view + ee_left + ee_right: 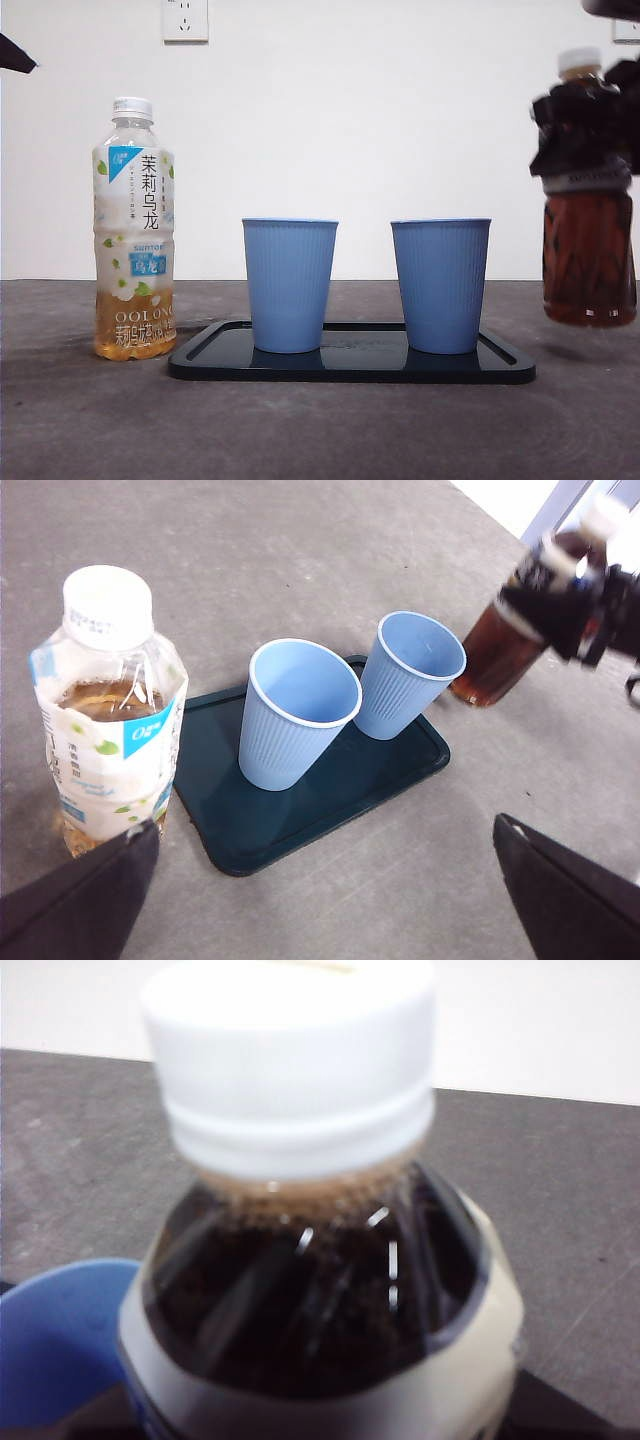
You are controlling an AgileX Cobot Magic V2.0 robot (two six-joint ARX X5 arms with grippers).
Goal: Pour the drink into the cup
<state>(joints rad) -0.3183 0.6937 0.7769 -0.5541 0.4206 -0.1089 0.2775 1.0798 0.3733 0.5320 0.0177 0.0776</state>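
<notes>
- Right gripper (590, 125) clamps the dark bottle (588, 255), capped, lifted off the table (100, 420), clear of the tray (350, 368) edge.
- Two cups (290, 285) (440, 285) stand apart on the tray.
- Left gripper (320, 900), jaws spread, hovers near the oolong bottle (134, 230) beside the tray.

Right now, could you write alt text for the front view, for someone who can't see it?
A dark tea bottle with a white cap is held off the grey table at the right edge by the right gripper. Two empty-looking blue cups stand on a black tray, an oolong bottle to their left.
</notes>
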